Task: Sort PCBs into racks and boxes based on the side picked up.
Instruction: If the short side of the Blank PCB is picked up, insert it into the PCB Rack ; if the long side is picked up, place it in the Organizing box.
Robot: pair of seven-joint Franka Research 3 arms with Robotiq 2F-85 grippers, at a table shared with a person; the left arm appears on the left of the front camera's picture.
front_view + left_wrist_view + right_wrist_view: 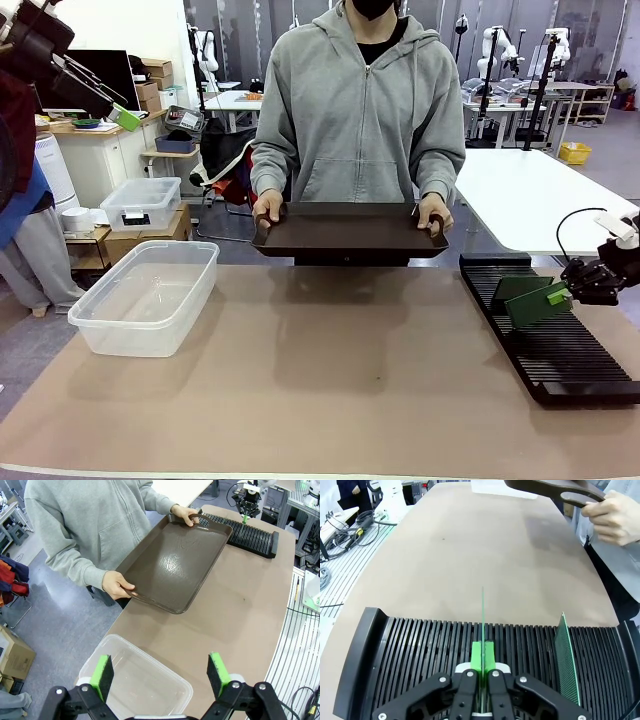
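My right gripper (pixel 482 662) is shut on a thin green PCB (pixel 482 620), seen edge-on and held upright over the slots of the long black rack (pixel 410 650). In the front view the gripper (pixel 567 291) holds that PCB (pixel 540 305) tilted above the rack (pixel 565 360) at the table's right. A second PCB (pixel 567 657) stands in a slot a little to the side, also visible behind the held one (pixel 515 285). My left gripper (pixel 161 672) is open and empty, high above the clear plastic box (pixel 145 685), which sits empty at the table's left (pixel 150 295).
A person across the table holds an empty dark brown handled tray (pixel 350 232) with both hands at the far edge. The hand (pixel 612 515) on its handle is close to the rack's far end. Bare brown tabletop (pixel 330 380) lies between box and rack.
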